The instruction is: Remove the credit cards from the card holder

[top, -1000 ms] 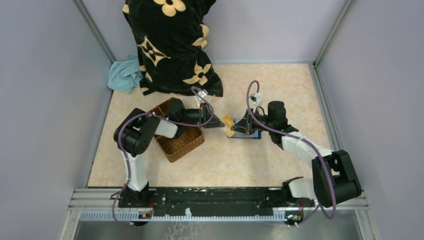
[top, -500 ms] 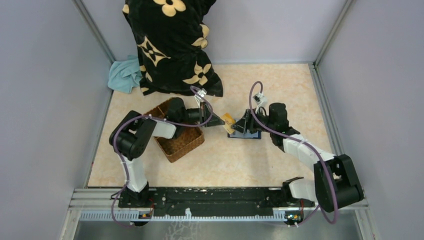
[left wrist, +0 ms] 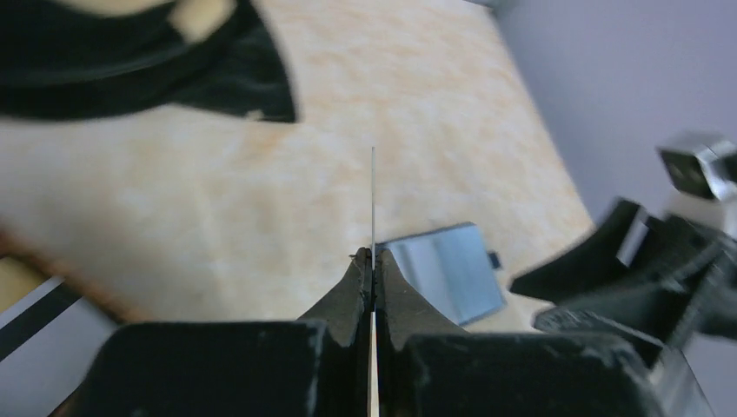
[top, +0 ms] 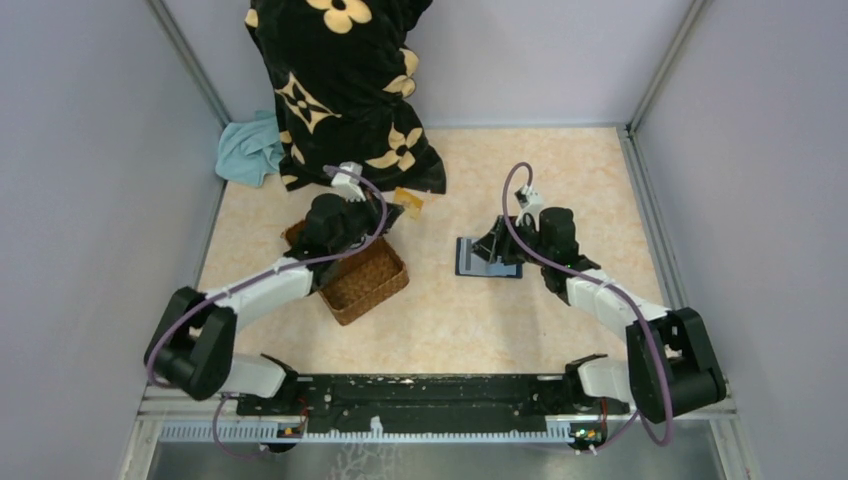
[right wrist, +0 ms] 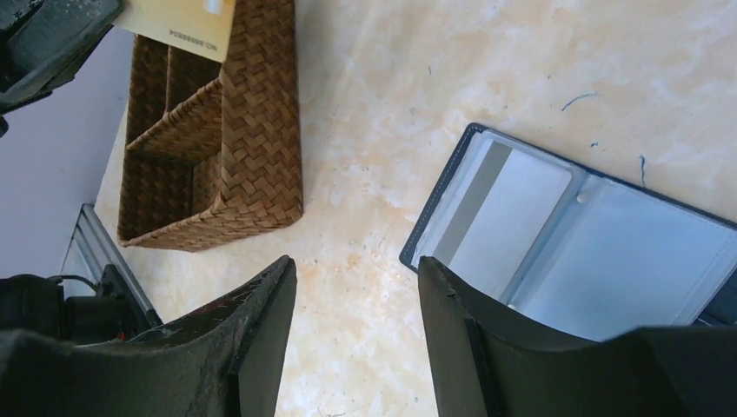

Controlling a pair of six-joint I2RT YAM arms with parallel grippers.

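Observation:
The card holder lies open on the table, navy outside and light blue inside. One pale credit card with a grey stripe sits in its left pocket. My left gripper is shut on a yellowish credit card, held in the air past the basket's far end. In the left wrist view that card shows edge-on between the closed jaws of the left gripper. My right gripper stands open over the holder's left edge, with only table between its fingers.
A brown wicker basket with compartments stands left of the holder. A black flowered fabric bag and a teal cloth lie at the back left. Grey walls enclose the table.
My left gripper has closed on the yellowish card and carried it left and back, away from the holder. The right gripper has opened and stays over the holder.

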